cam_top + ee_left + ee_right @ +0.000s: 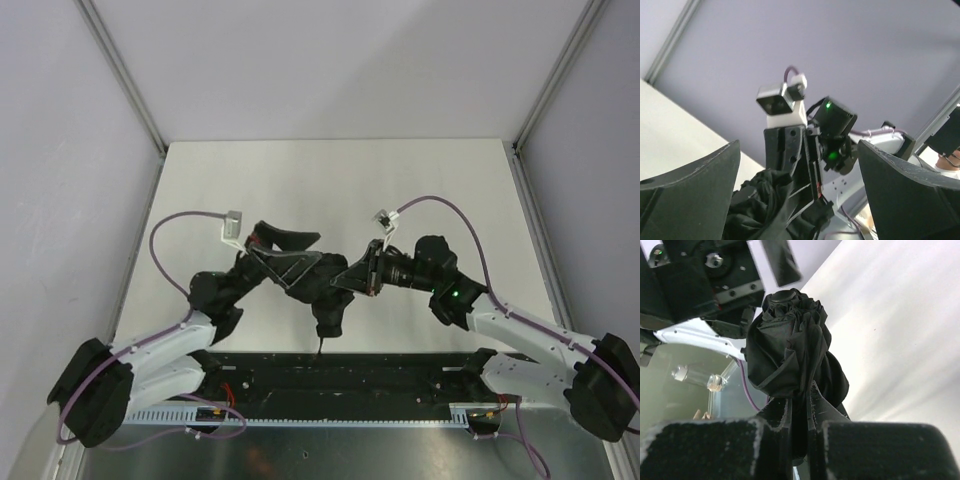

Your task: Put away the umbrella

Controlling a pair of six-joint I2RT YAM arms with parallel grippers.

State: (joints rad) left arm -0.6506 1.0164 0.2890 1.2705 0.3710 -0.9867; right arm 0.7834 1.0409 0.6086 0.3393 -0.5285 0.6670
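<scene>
A compact black fabric umbrella, collapsed into a crumpled bundle, hangs over the middle of the flat white table in the overhead view. It hangs a little toward the 6 o'clock edge, where the arm bases are bolted. A thin dark tip sticks out of the bundle toward 6 o'clock. The bundle is held well above the table. The right gripper reaches the bundle from 3 o'clock and is clenched on it. In the right wrist view its two black fingers stand almost together, with a fold of fabric pinched between them. The bunched canopy bulges above them toward 12 o'clock. The left gripper comes in from 9 o'clock and is released. In the left wrist view its two broad dark fingers stand wide apart at 8 and 4 o'clock of the frame, and nothing is caught between them. Between those spread fingers shows the right arm's wrist, with its small grey and white camera block at 12 o'clock and a green light just beside it. Black umbrella cloth is gathered low at 7 o'clock.
</scene>
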